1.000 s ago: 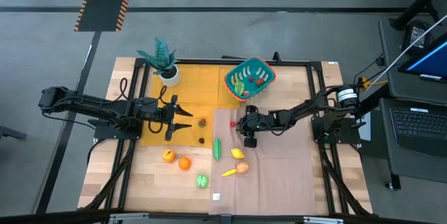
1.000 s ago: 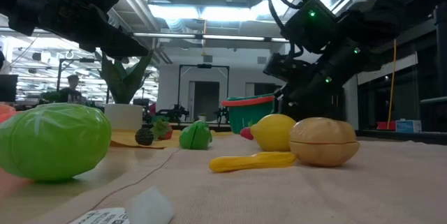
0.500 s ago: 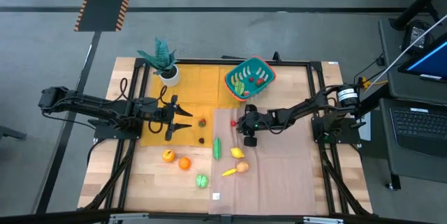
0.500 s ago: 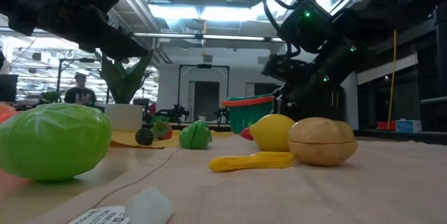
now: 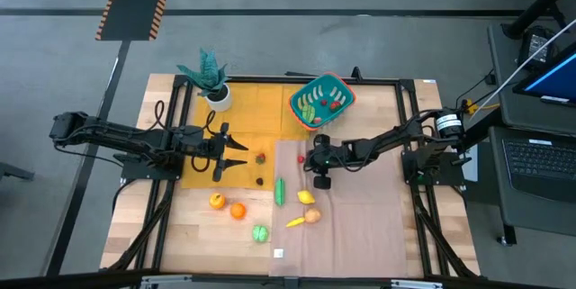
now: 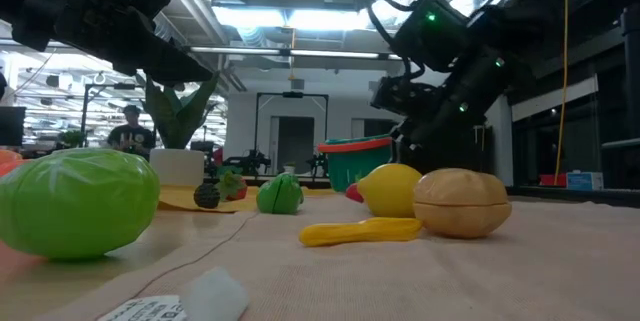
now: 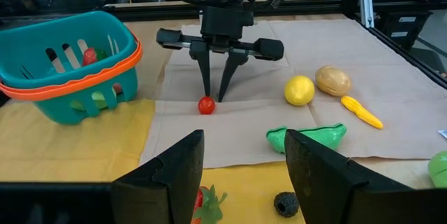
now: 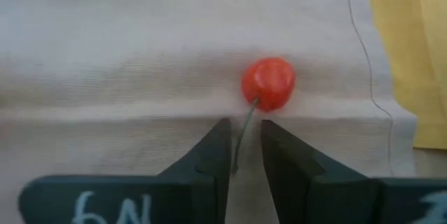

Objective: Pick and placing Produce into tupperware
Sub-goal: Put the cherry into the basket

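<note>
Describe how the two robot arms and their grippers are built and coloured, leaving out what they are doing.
Both arms are black, slim and jointed, with black cables looped along them. The left gripper has two broad, dark, blocky fingers. The right gripper carries two thin, tapering black fingers under a wide crossbar, with white lettering on its body. Green lights glow on the right arm in the low view.

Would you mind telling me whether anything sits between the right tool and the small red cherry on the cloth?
Nothing visible does. The right tool points straight at the cherry, with the thin green stem running between its narrowly parted fingers and only bare cloth around.
</note>
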You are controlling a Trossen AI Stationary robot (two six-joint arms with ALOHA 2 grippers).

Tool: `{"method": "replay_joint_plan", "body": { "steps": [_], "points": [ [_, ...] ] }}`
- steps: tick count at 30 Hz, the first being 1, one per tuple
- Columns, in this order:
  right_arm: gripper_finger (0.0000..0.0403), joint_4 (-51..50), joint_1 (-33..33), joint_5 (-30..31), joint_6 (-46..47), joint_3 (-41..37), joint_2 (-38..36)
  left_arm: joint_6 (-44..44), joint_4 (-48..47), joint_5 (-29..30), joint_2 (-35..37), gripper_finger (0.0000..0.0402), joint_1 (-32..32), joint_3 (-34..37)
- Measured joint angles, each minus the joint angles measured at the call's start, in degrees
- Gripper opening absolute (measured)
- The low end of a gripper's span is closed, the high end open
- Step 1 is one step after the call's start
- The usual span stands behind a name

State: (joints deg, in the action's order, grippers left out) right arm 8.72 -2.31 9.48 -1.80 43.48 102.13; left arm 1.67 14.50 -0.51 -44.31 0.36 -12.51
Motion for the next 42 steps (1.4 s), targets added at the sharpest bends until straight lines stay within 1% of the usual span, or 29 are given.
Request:
{"method": "replay_joint_plan", "body": {
  "steps": [7, 21, 24, 30, 39, 42],
  "points": [
    [0.0081, -8.57, 0.02, 0.01, -0.09, 4.78, 0.0, 0.0, -0.02, 0.0, 0.0, 0.0192, -0.01, 0.0],
    [0.008, -10.09, 0.04, 0.04, 0.15, 5.12, 0.0, 0.0, -1.09, 0.02, 0.0, 0.0192, -0.01, 0.0],
    [0.0066, -10.13, 0.04, 0.04, 0.22, 5.12, 0.0, 0.0, -1.09, 0.01, 0.0, 0.0192, 0.0, 0.0],
    [0.001, -10.4, 0.04, 0.02, 0.24, 5.12, 0.0, 0.0, -1.09, 0.02, 0.0, 0.0192, 0.0, 0.0],
    [0.0004, -10.4, 0.89, 0.06, 1.77, 5.12, -0.02, 0.0, -1.1, 0.02, 0.0, 0.0192, 0.0, 0.0],
    [0.0003, -10.63, 1.29, 0.06, 2.05, 5.12, -1.18, 0.0, -1.11, 0.02, 0.01, 0.0192, 0.0, 0.0]
  ]
}}
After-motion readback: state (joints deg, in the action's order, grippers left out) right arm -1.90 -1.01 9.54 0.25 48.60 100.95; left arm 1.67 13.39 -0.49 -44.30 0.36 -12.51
